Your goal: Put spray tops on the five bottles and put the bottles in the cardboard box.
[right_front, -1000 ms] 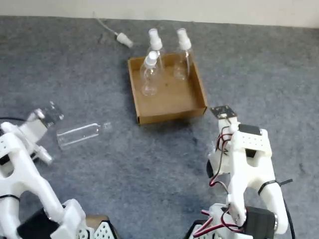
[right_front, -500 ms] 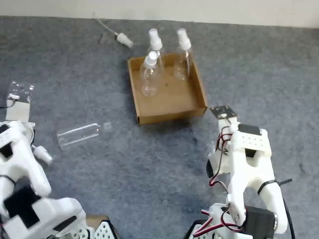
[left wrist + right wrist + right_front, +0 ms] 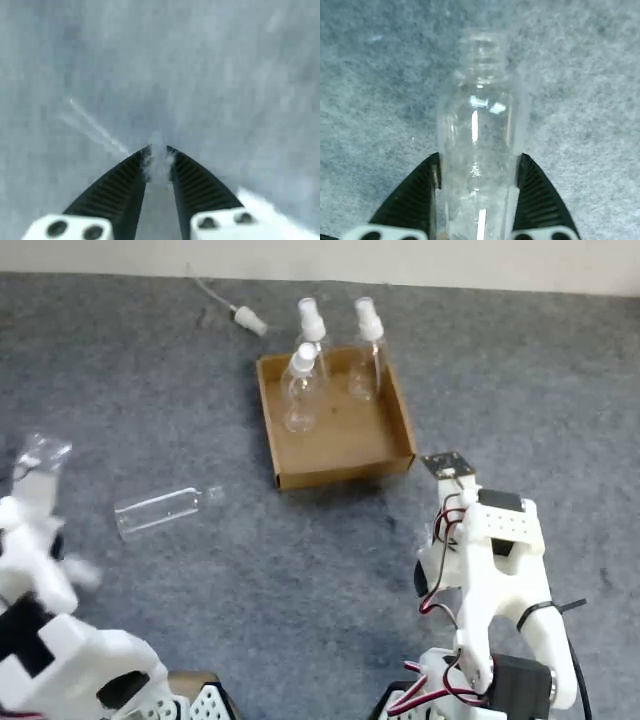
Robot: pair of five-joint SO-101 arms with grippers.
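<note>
surface: grey carpet [image 3: 200, 590] | far edge: pale wall [image 3: 500, 265]

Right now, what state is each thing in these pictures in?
Cardboard box: open, three bottles inside.
Three bottles: upright, tops on.
Bottle on carpet: lying down, no top.
Loose spray top: lying beyond the box.
Right pincer: shut on a topless bottle.
Left pincer: shut on a small white piece, blurred.

The bench [image 3: 520, 370] is mottled grey, the cardboard box [image 3: 345, 476] plain brown. The boxed bottles [image 3: 300, 405] are clear, their spray tops [image 3: 303, 358] white. Ribbed black, the right pincer [image 3: 479, 161] holds a clear bottle [image 3: 477, 115], the left pincer [image 3: 159, 150] a whitish spray top [image 3: 158, 169].
</note>
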